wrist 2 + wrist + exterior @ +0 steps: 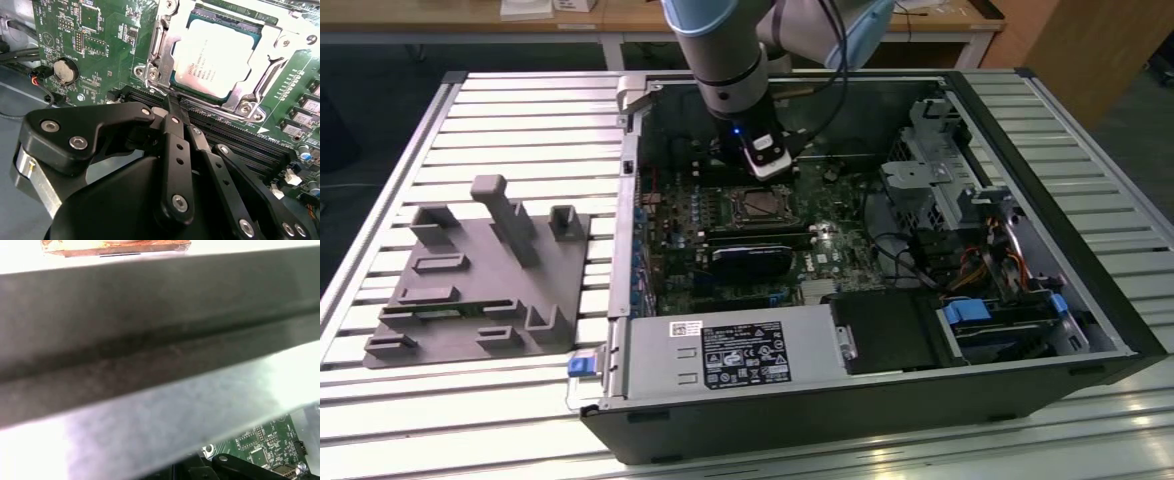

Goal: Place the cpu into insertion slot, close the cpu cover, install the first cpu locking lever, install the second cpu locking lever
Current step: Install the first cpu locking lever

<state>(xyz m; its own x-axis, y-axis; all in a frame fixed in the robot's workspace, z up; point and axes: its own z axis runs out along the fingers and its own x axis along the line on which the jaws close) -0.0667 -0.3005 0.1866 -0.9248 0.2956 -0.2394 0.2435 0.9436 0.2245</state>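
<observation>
Inside the open computer case on the slatted table, the arm reaches down to the middle of the green board, and the gripper hangs just above the processor area. In the second wrist view the chip already lies flat in its square slot. The silvery cover is folded down around it, so that only the metal top of the chip looks through the opening. The two fingers of the gripper are pressed together with nothing between them. Their thin common tip stands at the near corner of the cover, between the cover and the long black memory slots. A thin lever runs along one side of the cover; I cannot tell if it is hooked or not. To my judgement the work is now at the locking levers, and the joined fingers serve as a pushing tool. To do this well, the tip should stay on the lever rod only. It should press down slowly and straight, then go a little sideways to bring the rod under its hook. It should not slide onto the chip or scratch the memory slots beside it.
</observation>
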